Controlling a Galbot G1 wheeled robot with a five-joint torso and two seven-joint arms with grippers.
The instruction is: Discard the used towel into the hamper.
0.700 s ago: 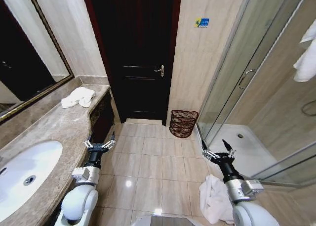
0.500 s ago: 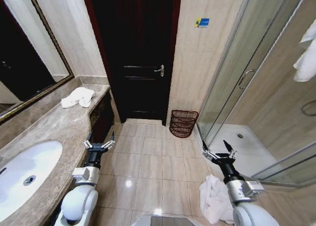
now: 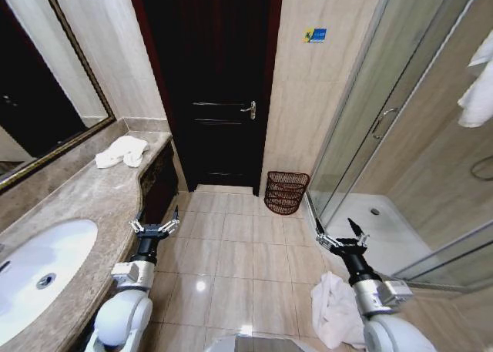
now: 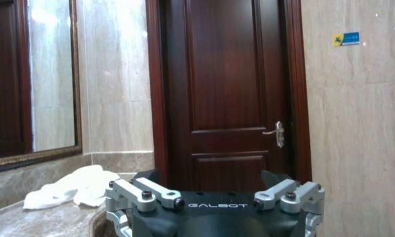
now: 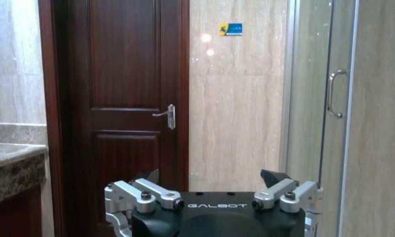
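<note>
Left pincer [image 3: 155,229] wide, empty, beside the marble desk [image 3: 85,198]. Right pincer [image 3: 340,239] wide, empty, near the shower. White towel [image 3: 122,151] crumpled at desk's far end; another towel [image 3: 331,310] on the floor by the right arm. Hamper [image 3: 286,192] beside the dark door [image 3: 216,82]. Step: holding still, nothing grasped. Next probably calls for reaching a towel.

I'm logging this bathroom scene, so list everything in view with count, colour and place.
hamper: 1, dark red-brown, floor by door and shower
towel: 1, white, far end of counter
floor towel: 1, white, tiles beside right arm
hanging towel: 1, white, inside shower
sink: 1, white, in marble counter
door: 1, dark wood, shut
mirror: 1, above counter
left gripper: fingers open, empty, beside counter
right gripper: fingers open, empty, near shower
</note>
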